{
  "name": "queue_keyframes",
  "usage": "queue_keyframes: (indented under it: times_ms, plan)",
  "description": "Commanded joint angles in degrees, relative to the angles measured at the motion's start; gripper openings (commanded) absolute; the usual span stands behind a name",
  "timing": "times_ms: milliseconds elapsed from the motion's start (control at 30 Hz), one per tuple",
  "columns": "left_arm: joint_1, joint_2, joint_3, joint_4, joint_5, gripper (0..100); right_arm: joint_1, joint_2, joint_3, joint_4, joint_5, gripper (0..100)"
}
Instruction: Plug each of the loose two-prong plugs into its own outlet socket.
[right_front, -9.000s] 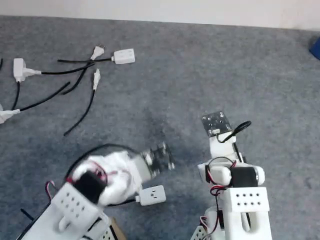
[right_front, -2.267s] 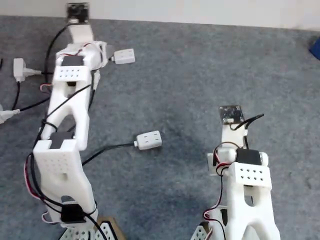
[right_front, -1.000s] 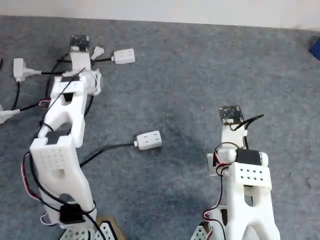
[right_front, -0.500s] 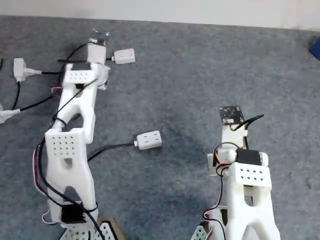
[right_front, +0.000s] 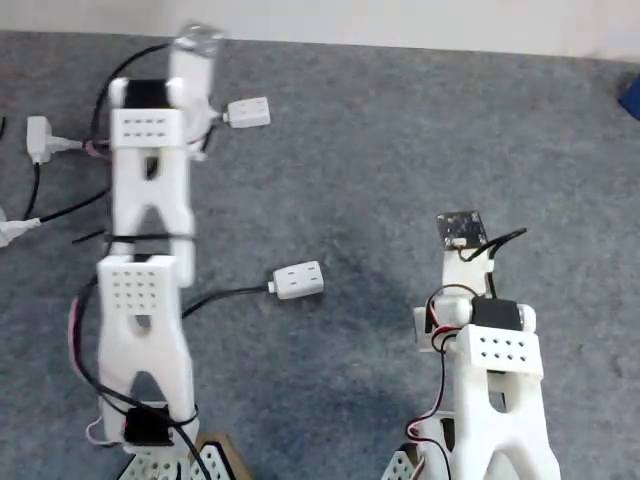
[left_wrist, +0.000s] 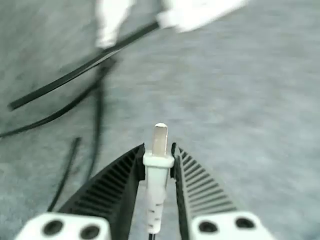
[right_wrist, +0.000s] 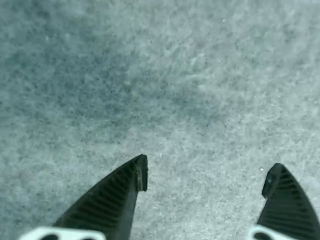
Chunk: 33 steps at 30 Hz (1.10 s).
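My left gripper (left_wrist: 159, 150) is shut on a white two-prong plug (left_wrist: 158, 172), prongs pointing away from the wrist, its black cord trailing back between the fingers. It hangs above the grey carpet. Ahead of it lie another white plug (left_wrist: 111, 24) on a black cord and a white outlet socket (left_wrist: 200, 9). From above, the left arm (right_front: 150, 130) stretches to the far left, next to that socket (right_front: 248, 112). A second white socket (right_front: 298, 280) lies mid-table on its cord. My right gripper (right_wrist: 207, 175) is open over bare carpet, holding nothing.
At the far left edge lie a socket with a plug in it (right_front: 40, 137) and another white plug (right_front: 8, 230), with black cords (right_front: 70, 205) running between them. The right arm (right_front: 490, 350) stands at the near right. Grey carpet (right_front: 400, 150) lies between the arms, bare but for the white socket and its cord.
The left arm has swung from the mid-table socket towards the far socket and stretched farther back. The right arm has kept still.
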Motion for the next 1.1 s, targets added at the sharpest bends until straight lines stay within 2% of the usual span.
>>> queue_keyframes:
  times_ms: [0, 133, 300, 400, 467, 567, 667, 833, 1000, 1067]
  plan:
    - [9.19, -1.10, -8.92, 7.91, -1.32, 1, 5.05, -0.31, -1.01, -0.40, -0.09, 35.8]
    - [16.92, -3.74, -3.38, 7.91, -1.58, 1, 14.99, -0.31, -3.65, -0.40, 3.60, 35.8]
    - [31.25, -8.13, 7.34, 7.74, -7.03, 1, 21.58, -0.31, -6.37, -0.75, 4.04, 35.8]
    - [38.73, -10.59, 10.86, 7.65, -7.12, 1, 31.87, -0.04, -8.84, -0.92, 8.70, 35.8]
    - [42.59, -12.18, 12.44, 7.65, -6.95, 1, 39.69, 0.04, -10.24, -2.24, 9.14, 35.8]
    - [46.99, -14.20, 14.55, 7.65, -6.95, 1, 47.78, -0.31, -10.95, -4.00, 9.14, 35.8]
    - [50.86, -16.31, 16.84, 7.65, -6.86, 1, 50.51, -0.31, -10.68, -4.44, 9.32, 35.8]
    - [54.29, -18.15, 20.35, 7.65, -7.12, 2, 50.68, -0.40, -10.68, -4.53, 9.49, 35.8]
    - [53.76, -18.15, 21.58, 7.65, -7.56, 20, 50.42, -0.40, -10.86, -4.53, 9.49, 35.8]
    - [53.05, -18.33, 22.11, 7.65, -11.69, 25, 50.42, -0.40, -10.68, -4.44, 9.58, 35.8]
